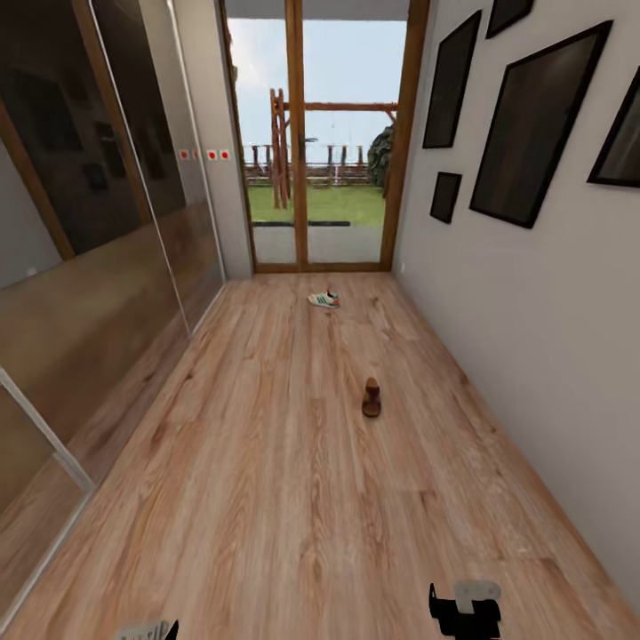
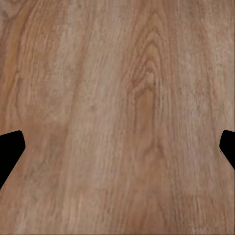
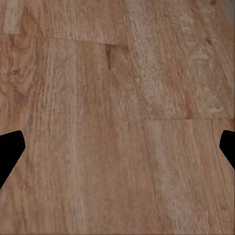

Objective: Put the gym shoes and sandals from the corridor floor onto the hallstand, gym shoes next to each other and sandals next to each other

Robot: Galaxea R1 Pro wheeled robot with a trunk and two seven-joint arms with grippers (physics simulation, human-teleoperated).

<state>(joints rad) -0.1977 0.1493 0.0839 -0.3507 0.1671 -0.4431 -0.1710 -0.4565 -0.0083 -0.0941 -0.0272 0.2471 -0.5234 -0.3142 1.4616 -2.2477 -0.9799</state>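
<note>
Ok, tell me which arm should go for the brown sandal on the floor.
Right, probably. The sandal lies ahead on the corridor floor, right of centre, on the same side as the right gripper. The left gripper sits farther across. Both are open and empty, and still far from it.

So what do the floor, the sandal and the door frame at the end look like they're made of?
The corridor floor looks like matte wood plank or laminate: visible grain and board seams. The sandal looks like dark brown leather, though it is too small to be sure. The door frame looks like warm stained wood around clear glass, with the garden showing through.
</note>
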